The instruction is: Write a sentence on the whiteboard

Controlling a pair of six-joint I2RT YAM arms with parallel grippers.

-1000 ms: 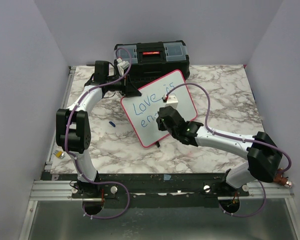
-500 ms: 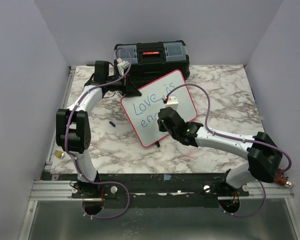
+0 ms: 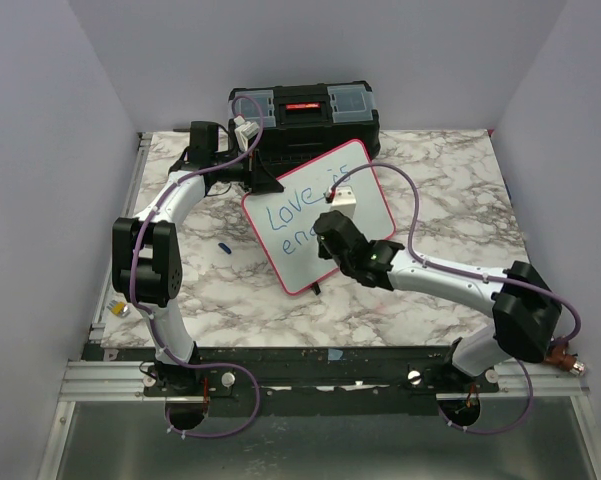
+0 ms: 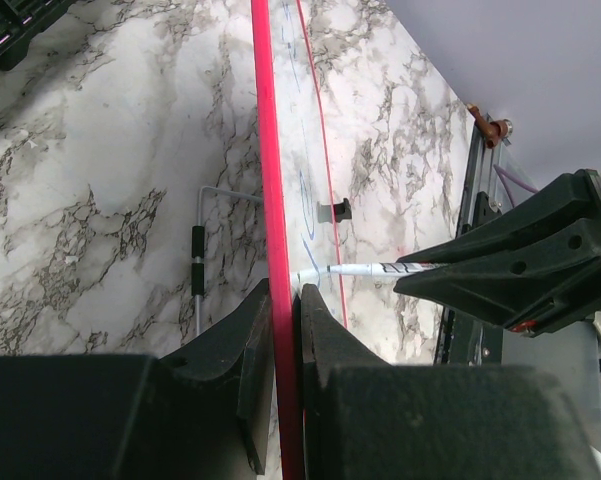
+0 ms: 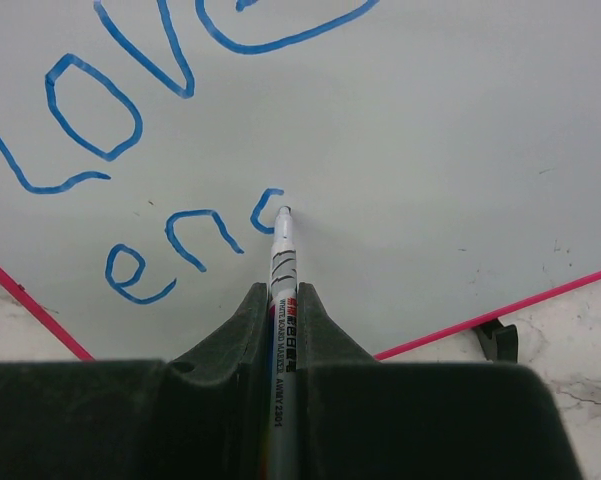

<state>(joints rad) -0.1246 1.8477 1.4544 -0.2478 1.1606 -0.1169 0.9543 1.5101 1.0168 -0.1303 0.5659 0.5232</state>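
From above, the whiteboard [image 3: 363, 172] is standing tilted on the marble table [image 3: 450, 180], leaning back towards the black toolbox [image 3: 305, 115] behind it. The sentence [image 3: 288, 212] is showing in blue: "Love is" on top, with the start of a second line beneath. The left gripper [image 3: 268, 184] is reaching in at the board's upper-left edge. The right gripper [image 3: 325, 225] is hovering over the middle of the board, beside the lower line. A small blue object [image 3: 223, 246] is lying on the table left of the board, apart from it.

In the left wrist view, the board is showing edge-on, and the two dark fingers [image 4: 315, 345] are clamping its red frame [image 4: 265, 150], one on each side. A white marker [image 4: 365, 268] is coming in from the right, its tip meeting the board's face. A wire stand [image 4: 198, 260] is propping up the back.

In the right wrist view, the jaws are pinching the marker's barrel (printed text running along it). The tip is touching the board at the end of a short curved stroke, just right of "en". A black foot [image 5: 498, 338] is sticking out under the frame's lower edge.
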